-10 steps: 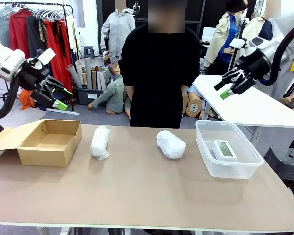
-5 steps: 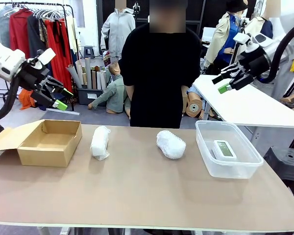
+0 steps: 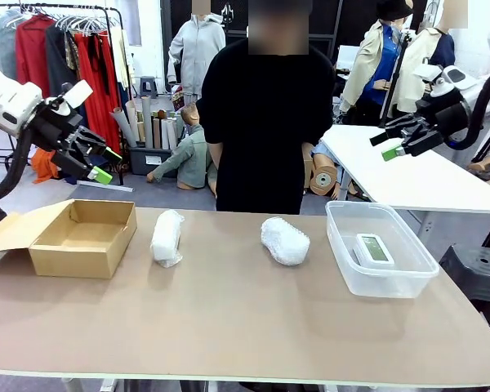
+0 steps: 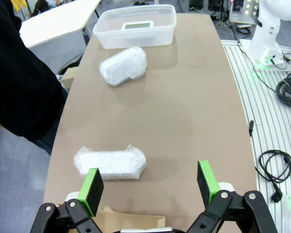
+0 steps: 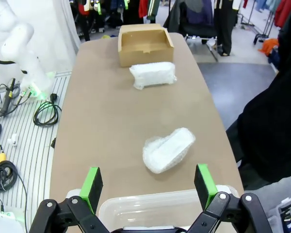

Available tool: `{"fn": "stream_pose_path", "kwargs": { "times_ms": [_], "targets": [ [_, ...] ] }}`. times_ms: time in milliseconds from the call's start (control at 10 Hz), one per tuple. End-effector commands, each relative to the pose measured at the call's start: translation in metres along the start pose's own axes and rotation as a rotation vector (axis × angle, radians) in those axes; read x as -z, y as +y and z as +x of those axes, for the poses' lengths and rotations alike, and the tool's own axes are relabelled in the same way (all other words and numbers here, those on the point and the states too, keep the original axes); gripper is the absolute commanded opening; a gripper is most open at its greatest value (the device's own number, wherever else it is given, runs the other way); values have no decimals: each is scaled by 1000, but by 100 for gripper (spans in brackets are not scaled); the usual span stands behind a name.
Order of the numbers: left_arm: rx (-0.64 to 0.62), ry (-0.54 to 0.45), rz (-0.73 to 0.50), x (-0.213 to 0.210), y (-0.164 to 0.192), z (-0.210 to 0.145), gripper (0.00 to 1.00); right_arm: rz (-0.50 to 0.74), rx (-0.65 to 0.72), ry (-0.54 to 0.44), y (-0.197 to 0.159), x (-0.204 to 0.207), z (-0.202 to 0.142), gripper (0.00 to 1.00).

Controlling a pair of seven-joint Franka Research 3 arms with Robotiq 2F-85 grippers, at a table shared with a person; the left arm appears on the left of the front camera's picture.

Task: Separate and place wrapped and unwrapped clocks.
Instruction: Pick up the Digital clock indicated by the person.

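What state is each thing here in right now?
cardboard box: open, empty.
bare clock: unwrapped, inside clear tub.
clear tub: lidless.
wrapped clock by box: lying on table.
wrapped clock mid-table: lying on table.
left gripper: open, empty.
right gripper: open, empty.

left wrapped clock (image 3: 167, 238) | middle wrapped clock (image 3: 284, 240): both on table (image 3: 229, 318) | bare clock (image 3: 375, 249): in tub (image 3: 392, 282)

Left gripper (image 3: 104, 163) held high at left side, jaws wide open, empty. Right gripper (image 3: 387, 145) high at far right, tips pointing left, jaws apparently open, empty.
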State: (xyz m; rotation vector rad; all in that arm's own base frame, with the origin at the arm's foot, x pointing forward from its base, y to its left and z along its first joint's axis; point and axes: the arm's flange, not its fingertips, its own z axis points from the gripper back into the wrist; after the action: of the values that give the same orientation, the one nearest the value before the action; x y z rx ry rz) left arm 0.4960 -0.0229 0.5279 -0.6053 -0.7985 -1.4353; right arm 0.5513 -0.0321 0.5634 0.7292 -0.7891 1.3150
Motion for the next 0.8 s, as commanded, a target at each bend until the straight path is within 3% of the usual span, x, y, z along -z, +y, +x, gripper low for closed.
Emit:
{"fn": "stream_pose_path", "kwargs": {
  "times_ms": [0, 700],
  "targets": [
    [3, -1, 1, -1, 0, 1, 100, -3, -12, -27, -2, 5, 6, 100],
    [3, -1, 1, -1, 0, 1, 100, 0, 0, 0, 0, 0, 0, 100]
  ]
}}
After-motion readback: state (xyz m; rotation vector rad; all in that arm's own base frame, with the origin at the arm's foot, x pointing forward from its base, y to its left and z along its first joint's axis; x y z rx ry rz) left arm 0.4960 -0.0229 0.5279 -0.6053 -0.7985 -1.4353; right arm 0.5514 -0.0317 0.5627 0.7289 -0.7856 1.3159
